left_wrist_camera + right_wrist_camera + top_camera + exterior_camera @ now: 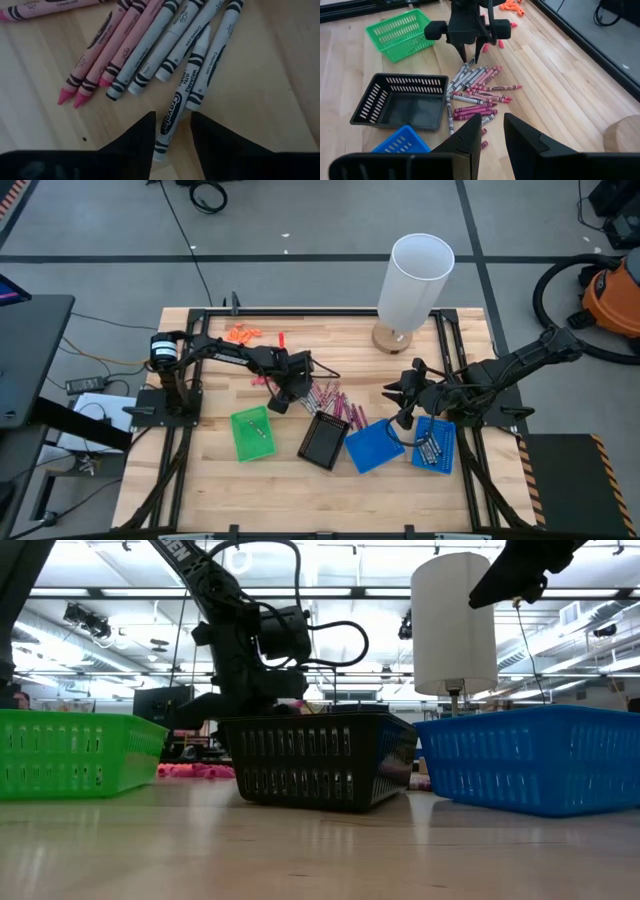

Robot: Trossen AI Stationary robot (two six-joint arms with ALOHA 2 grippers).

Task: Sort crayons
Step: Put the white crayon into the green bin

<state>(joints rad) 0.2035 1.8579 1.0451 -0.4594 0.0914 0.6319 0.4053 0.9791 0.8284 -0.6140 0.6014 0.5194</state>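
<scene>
Grey paper wraps the crayon (172,117) you are lined up on: it lies flat on the wooden table (210,470), at the near edge of the loose crayons (330,400) spread behind the black tray and the left blue tray. Your left gripper (171,135) hangs straight over it, its two fingers standing narrowly apart with the crayon's lower end running up between them. Nothing is pinched yet. What matters for you is the axis: the crayon's length runs along the gap between the fingers rather than across it, so closing should squeeze its round sides. Its neighbours fan away from the far end, one grey stick just beside it, so a clean pick looks likely only at this near end. Your right gripper (491,131) waits off to the side above the blue trays (400,445), slightly parted and empty, well apart from the pile; the left arm is plainly the nearer one.
</scene>
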